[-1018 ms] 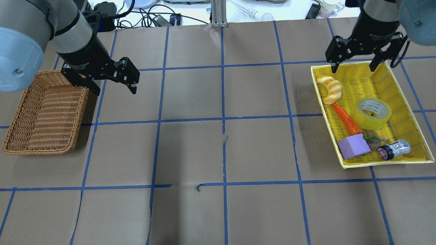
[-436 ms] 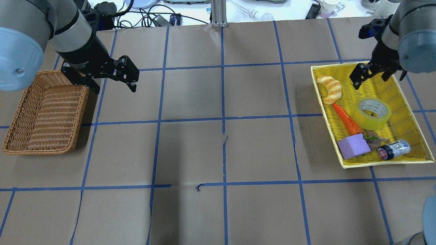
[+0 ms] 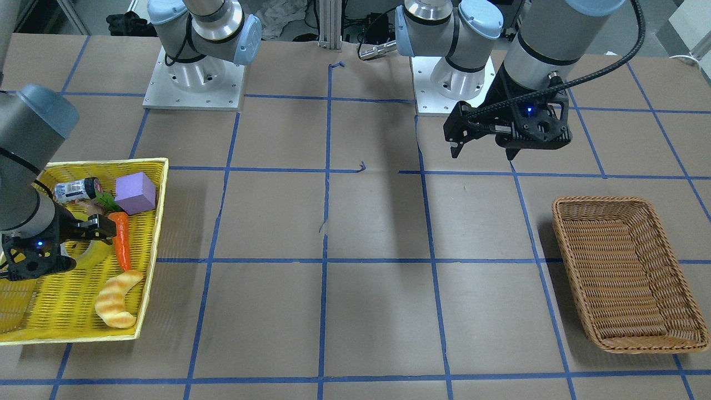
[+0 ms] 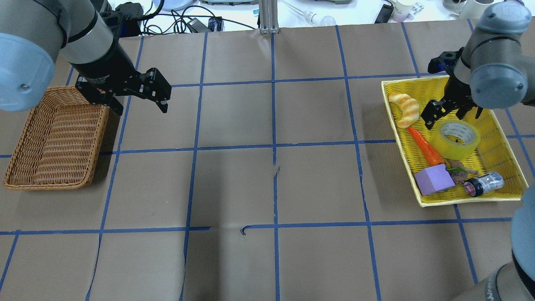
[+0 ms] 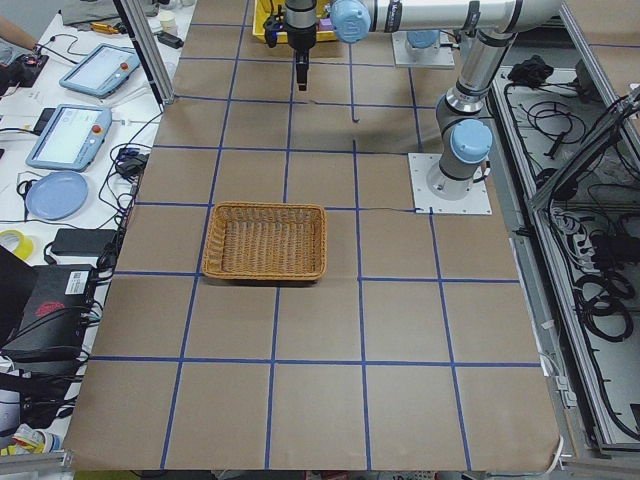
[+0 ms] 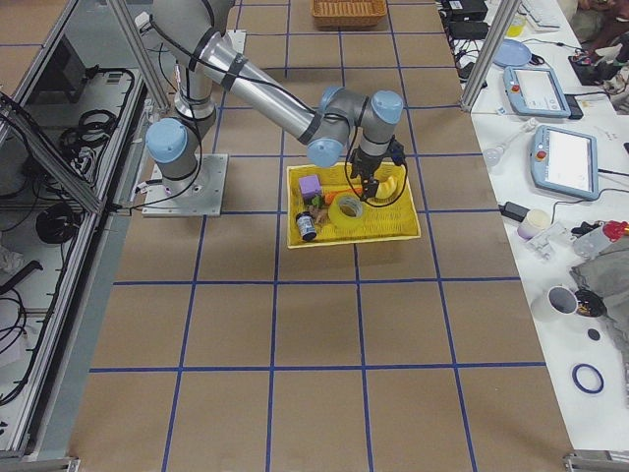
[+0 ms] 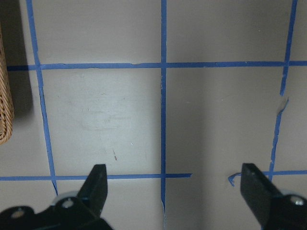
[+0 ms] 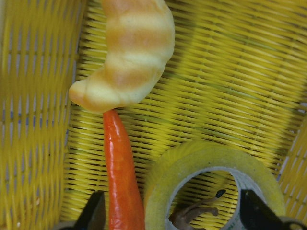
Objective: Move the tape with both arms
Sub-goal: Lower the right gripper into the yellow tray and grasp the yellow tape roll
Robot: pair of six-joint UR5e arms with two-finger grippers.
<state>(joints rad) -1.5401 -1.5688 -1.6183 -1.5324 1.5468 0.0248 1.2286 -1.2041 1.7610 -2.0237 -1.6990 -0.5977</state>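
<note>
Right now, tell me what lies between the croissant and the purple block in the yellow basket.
The orange carrot lies between the croissant and the purple block, its pointed tip toward the croissant; the overhead view shows this.

The right arm (image 4: pixel 497 79) is on the move! A second ago its right gripper (image 4: pixel 451 118) hangs over the far rim of the yellow basket (image 4: pixel 418 78). Now it is in over the basket floor and past the croissant (image 4: pixel 404 109). It sits right at the far edge of the tape (image 4: pixel 455 140), one finger close by the thin end of the carrot (image 4: pixel 426 146). The arm has swung round too: its blue-capped joint, up at the overhead view's top right corner before, now looms over the basket's far right corner. Another stretch of arm now pokes into that view's bottom right corner.
</note>
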